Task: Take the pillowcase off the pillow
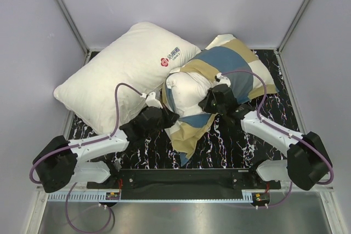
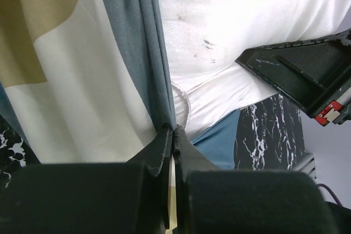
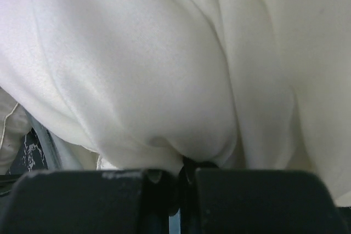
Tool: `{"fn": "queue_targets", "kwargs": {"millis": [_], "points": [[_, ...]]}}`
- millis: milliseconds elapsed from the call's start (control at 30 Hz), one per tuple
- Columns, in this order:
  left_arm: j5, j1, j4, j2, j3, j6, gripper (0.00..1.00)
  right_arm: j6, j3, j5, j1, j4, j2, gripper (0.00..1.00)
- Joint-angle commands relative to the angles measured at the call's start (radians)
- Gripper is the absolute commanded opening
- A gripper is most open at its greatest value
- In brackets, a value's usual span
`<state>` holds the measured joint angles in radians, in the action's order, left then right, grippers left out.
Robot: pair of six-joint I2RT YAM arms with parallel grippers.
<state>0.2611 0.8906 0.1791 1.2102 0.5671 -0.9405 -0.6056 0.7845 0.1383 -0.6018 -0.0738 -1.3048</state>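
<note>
Checked pillowcase (image 1: pixel 236 64) baring pillow (image 1: pixel 189 94), logo pillow (image 1: pixel 120 75) beside

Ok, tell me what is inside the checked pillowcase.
The pillow bulges from the pillowcase at its open end; the rest of it is hidden under the fabric.

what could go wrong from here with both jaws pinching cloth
1. The left jaws are shut on only a thin teal fold of the pillowcase, near their tips; a pull might slip it free.
2. The right jaws pinch a small tuck of the pillow; if that lets go, the pillow may drag along with the case.
3. The logo pillow lies close by the left arm and might get shoved.
</note>
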Motion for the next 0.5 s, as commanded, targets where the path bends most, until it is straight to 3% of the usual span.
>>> {"fn": "queue_targets", "kwargs": {"millis": [0, 467], "points": [[0.015, -0.002, -0.241, -0.021, -0.091, 0.034, 0.00, 0.093, 0.084, 0.284, 0.140, -0.046, 0.038, 0.00], [0.009, -0.001, -0.156, 0.014, -0.211, -0.006, 0.00, 0.127, 0.337, 0.262, 0.214, -0.124, 0.039, 0.00]]}}
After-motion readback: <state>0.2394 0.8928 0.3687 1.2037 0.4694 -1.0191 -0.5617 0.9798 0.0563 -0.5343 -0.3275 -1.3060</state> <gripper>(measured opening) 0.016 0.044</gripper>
